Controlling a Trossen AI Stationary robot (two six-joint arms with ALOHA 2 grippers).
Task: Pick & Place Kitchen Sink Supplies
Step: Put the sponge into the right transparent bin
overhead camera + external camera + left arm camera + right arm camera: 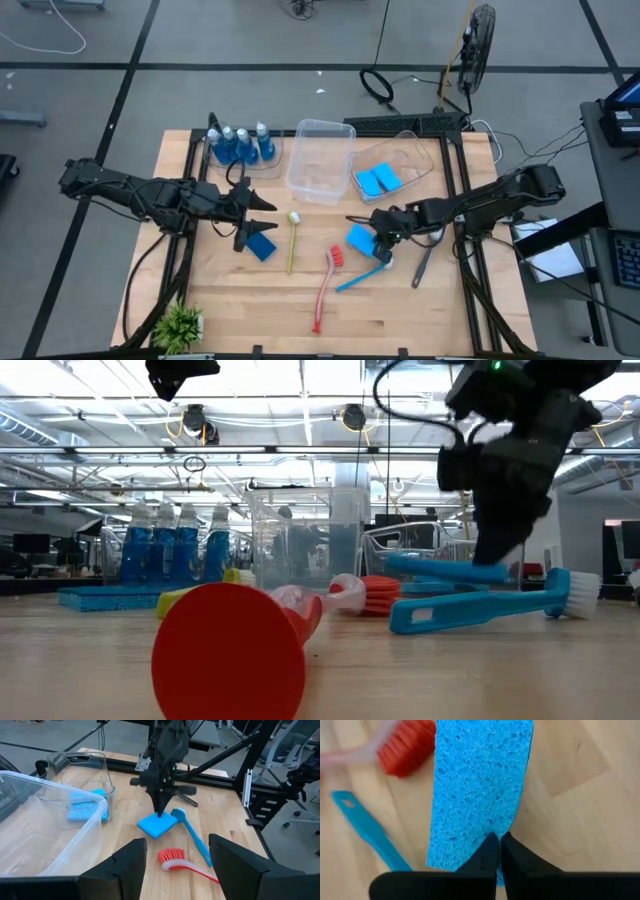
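My right gripper (499, 842) is shut on a flat blue sponge (480, 785) at the table's middle right, also visible as the sponge (358, 238) in the high view. Beside it lie a red brush (325, 285), a blue brush (362, 275), a yellow-green brush (292, 240) and a grey brush (422, 265), all flat on the table. My left gripper (177, 850) hangs open above the table's left middle, over a second blue sponge (262, 246) that lies flat. Bottles of blue liquid (240, 145) stand at the far left. My right gripper pinches the sponge's edge (492, 831) between its two fingertips, near one corner. The fingers (161, 810) slant down onto it from the table's right side. The held end of the sponge (445, 570) is raised; whether its other end rests on the table I cannot tell.
Two clear tubs stand at the far middle: one (322, 160) bare, the other (412, 150) holding two blue sponges (378, 180). A small green plant (180, 325) sits at the near left corner. The red brush's handle end (228, 650) lies close to the low camera.
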